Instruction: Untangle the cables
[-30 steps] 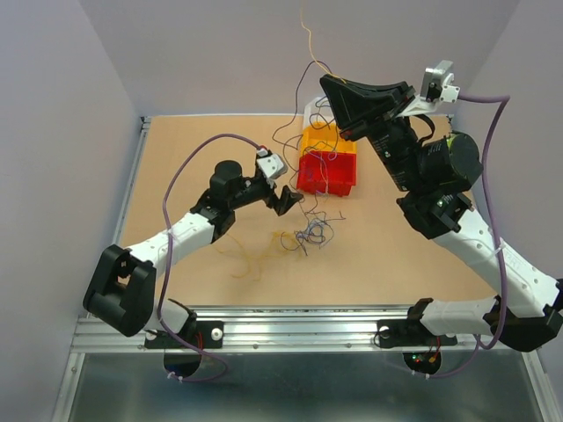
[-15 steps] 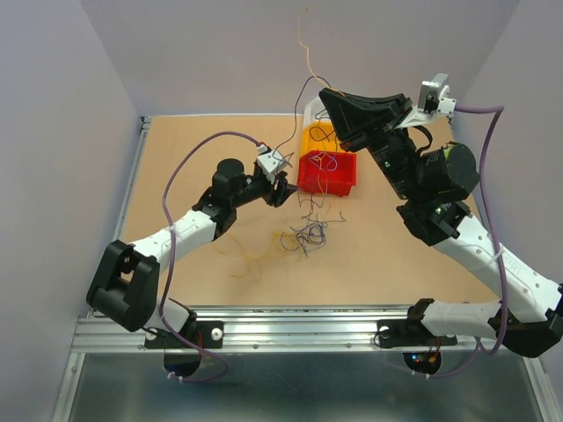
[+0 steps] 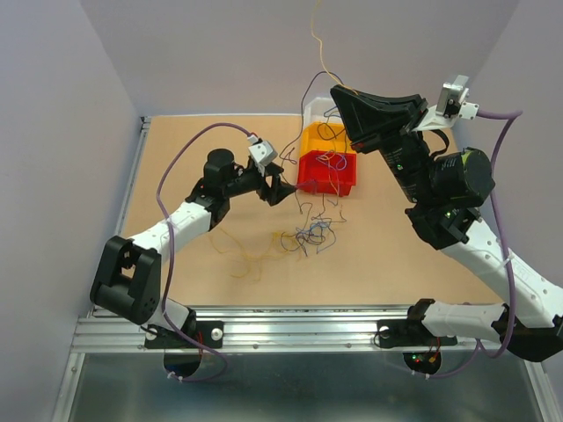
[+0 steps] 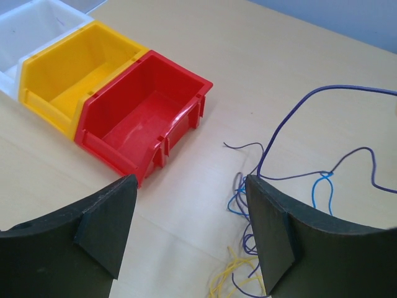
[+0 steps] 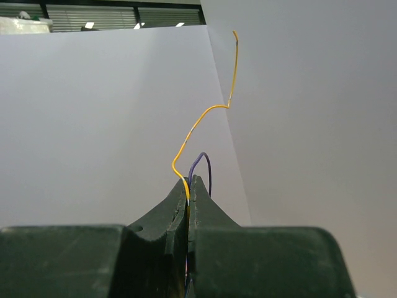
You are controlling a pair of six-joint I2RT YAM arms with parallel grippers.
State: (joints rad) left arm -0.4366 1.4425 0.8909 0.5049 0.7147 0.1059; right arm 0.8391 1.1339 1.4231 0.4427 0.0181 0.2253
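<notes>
Left fingers (image 4: 107, 226) nearer empty red bin (image 4: 121, 155)

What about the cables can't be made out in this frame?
Right wrist view: the fingers of the shut right tool hide how far the yellow cable and purple cable run between them.
Top view: the tangle is too fine to tell which strand crosses which; the top edge cuts off the yellow cable.
Left wrist view: the open left tool and the bottom edge hide the lower strands.
</notes>
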